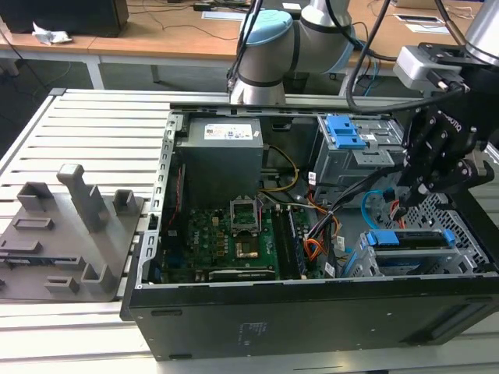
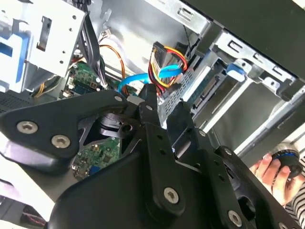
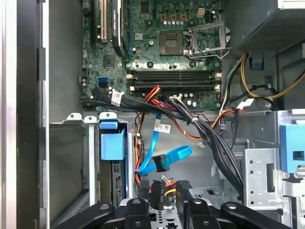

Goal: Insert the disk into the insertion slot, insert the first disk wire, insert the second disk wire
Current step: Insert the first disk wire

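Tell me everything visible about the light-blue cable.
The light-blue cable is thin, flat, smooth, plastic-looking. It emerges from under the black wire bundle, runs alongside the drive cage, then folds back in a loop with a black plug at the bend, near the gripper. Whether the plug is seated is unclear.

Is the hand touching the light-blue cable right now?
Cannot tell. In the second wrist view the light-blue cable passes behind the hand, hiding any contact or gap.

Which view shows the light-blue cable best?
The first wrist view: the cable shows its loop in plain sight. The second wrist view shows short pieces behind the gripper; the exterior view shows a small arc beside the gripper.
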`<state>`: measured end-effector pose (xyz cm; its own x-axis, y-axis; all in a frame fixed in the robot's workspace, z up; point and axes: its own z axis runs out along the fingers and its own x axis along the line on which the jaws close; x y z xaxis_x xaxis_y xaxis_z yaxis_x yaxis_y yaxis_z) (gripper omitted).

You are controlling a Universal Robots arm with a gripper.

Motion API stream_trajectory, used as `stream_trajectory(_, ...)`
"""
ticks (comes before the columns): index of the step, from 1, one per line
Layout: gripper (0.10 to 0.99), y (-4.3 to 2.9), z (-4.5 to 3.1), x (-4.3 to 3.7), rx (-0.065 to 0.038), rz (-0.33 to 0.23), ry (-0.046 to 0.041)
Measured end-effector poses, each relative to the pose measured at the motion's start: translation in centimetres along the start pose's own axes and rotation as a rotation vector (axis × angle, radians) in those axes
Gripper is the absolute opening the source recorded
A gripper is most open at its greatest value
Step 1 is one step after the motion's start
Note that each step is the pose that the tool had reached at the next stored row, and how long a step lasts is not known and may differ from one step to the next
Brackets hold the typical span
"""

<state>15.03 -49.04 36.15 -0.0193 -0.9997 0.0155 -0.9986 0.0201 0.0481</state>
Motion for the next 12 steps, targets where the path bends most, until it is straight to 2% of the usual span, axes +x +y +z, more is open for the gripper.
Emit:
stream_trajectory(3,0.361,-0.11,0.78,-0.03,0.000,0.001,0.0041)
stream_trajectory(7,0.349,-0.12,0.84,-0.04,0.000,0.001,0.0043)
stream_trajectory(10,0.165,-0.12,0.84,-0.04,0.000,0.001,0.0043)
stream_trajectory(12,0.161,-0.12,0.84,-0.04,0.000,0.001,0.0043)
